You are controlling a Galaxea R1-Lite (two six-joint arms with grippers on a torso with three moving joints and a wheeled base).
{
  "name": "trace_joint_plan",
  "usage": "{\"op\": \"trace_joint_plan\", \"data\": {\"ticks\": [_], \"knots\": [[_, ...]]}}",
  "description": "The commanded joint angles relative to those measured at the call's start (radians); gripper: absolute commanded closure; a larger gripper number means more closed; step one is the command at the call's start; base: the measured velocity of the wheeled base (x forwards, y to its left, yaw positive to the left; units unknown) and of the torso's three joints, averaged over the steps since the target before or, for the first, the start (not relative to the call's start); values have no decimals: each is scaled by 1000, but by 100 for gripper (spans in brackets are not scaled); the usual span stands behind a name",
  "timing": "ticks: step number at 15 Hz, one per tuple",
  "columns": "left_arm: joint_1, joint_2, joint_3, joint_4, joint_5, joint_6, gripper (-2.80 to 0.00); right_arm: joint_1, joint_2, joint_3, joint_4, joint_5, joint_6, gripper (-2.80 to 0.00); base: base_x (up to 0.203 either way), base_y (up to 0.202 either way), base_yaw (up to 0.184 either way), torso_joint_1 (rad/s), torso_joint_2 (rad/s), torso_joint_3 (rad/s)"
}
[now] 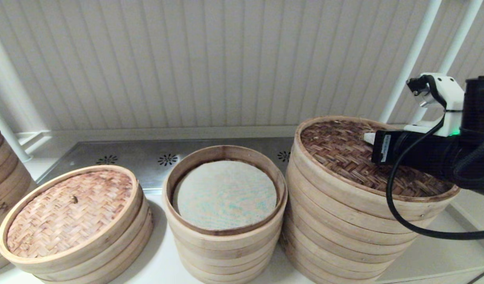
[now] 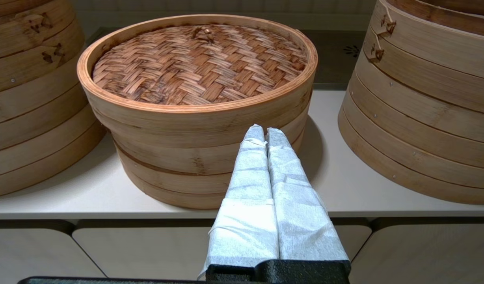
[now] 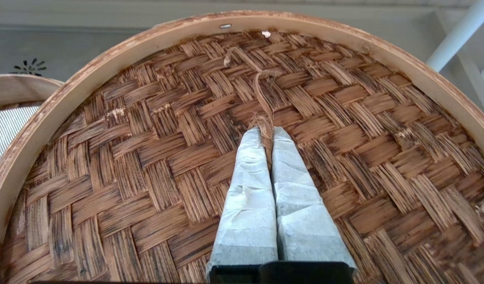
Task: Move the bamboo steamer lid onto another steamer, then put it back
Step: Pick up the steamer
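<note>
The bamboo steamer lid (image 1: 336, 154), dark brown herringbone weave in a pale rim, lies on top of the widest steamer stack (image 1: 344, 225) at the right. My right gripper (image 1: 368, 138) reaches in from the right over the lid's middle. In the right wrist view the lid (image 3: 147, 157) fills the picture, and the right gripper (image 3: 267, 132) is shut with a thin brown fibre strand of the lid pinched between its tips. My left gripper (image 2: 264, 131) is shut on nothing, hanging in front of the counter edge before the low stack. It is out of the head view.
The low stack with the paler knobbed lid (image 1: 68, 209) stands at the left. The narrower open stack (image 1: 226, 236) with a greenish-speckled liner (image 1: 226, 193) is in the middle. Another tall stack (image 1: 1, 173) is at the far left. White poles (image 1: 411, 59) rise behind the right arm.
</note>
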Motion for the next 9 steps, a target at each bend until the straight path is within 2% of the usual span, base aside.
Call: {"op": "trace_joint_plan", "data": {"ticks": [1, 9], "knots": [[0, 1, 0, 0, 0, 0, 0, 0, -9, -22, -2, -2, 0, 0, 0, 0, 0, 0, 0, 0], [0, 0, 0, 0, 0, 0, 0, -1, -9, -98, 5, -7, 0, 0, 0, 0, 0, 0, 0, 0]]}}
